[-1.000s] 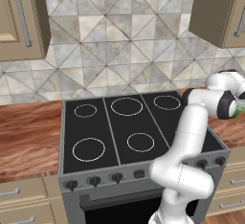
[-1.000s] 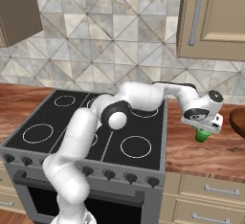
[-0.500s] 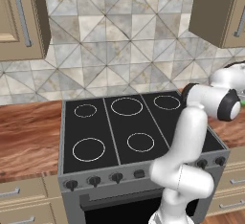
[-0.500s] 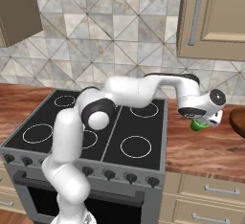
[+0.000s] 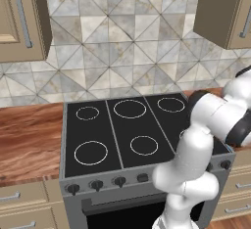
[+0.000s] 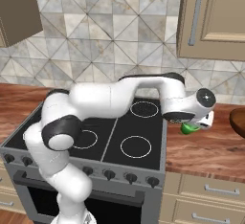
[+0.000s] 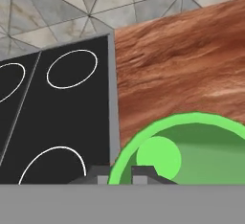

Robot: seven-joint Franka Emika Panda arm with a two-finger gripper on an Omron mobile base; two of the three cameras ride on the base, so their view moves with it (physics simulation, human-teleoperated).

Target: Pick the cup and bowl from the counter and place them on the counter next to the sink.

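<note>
one green cup [image 6: 189, 128] hangs under the hand [image 6: 197, 125], whose fingers [image 7: 143, 173] are clamped together on its rim. seen along the hand, the cup's open mouth and bright inner floor lie right at the fingertips, with the reddish desk [image 7: 191, 60] beyond and the black stovetop [image 7: 52, 117] off to one side. past the hand, away from the stove, the brown bowl [image 6: 238, 121] sits on the desk, apart from the cup.

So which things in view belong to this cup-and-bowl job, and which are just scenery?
Job:
- green cup, in the shut gripper
- brown bowl, at the frame's right edge
- wood-grain counter

Scenery:
- black stovetop
- tiled backsplash
- wall cabinets
</note>
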